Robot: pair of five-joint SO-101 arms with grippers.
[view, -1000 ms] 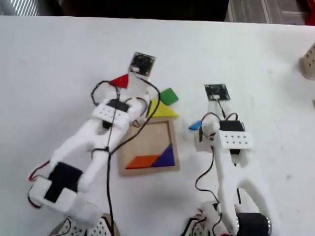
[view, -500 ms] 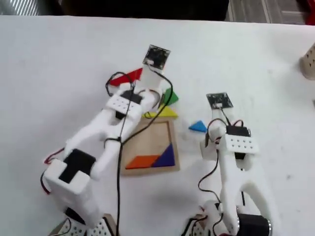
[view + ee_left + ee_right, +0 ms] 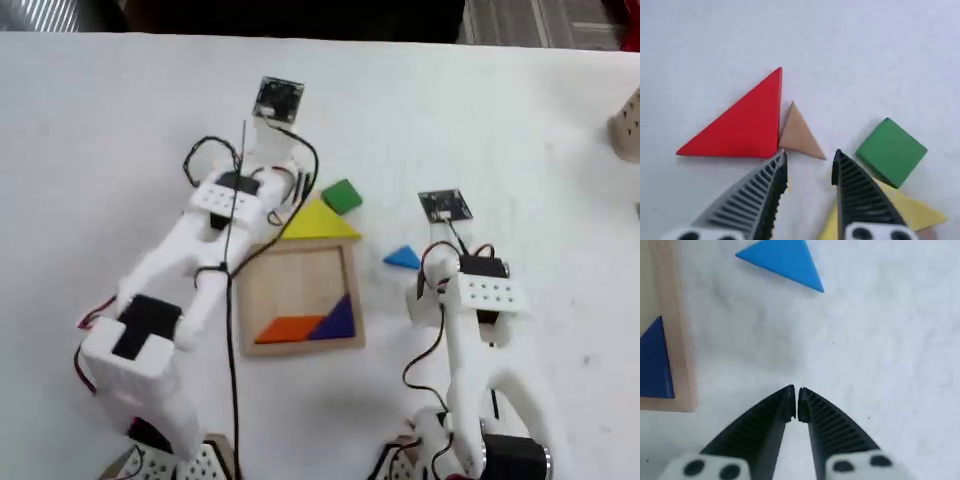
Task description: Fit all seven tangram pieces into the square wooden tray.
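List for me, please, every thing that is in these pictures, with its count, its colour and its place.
table: one, white, under everything
wooden tray: one, light wood, between the arms
orange piece: one, orange, inside the tray at its near rim
dark blue triangle: one, dark blue, inside the tray, touching the orange piece
yellow triangle: one, yellow, just beyond the tray's far rim
green square: one, green, beyond the yellow triangle
red triangle: one, red, on the table
tan triangle: one, tan, beside the red triangle
blue triangle: one, blue, right of the tray
holed object: one, beige, table's right edge
left gripper: one, black fingers, open, near the tan triangle
right gripper: one, black fingers, shut, empty, right of the tray
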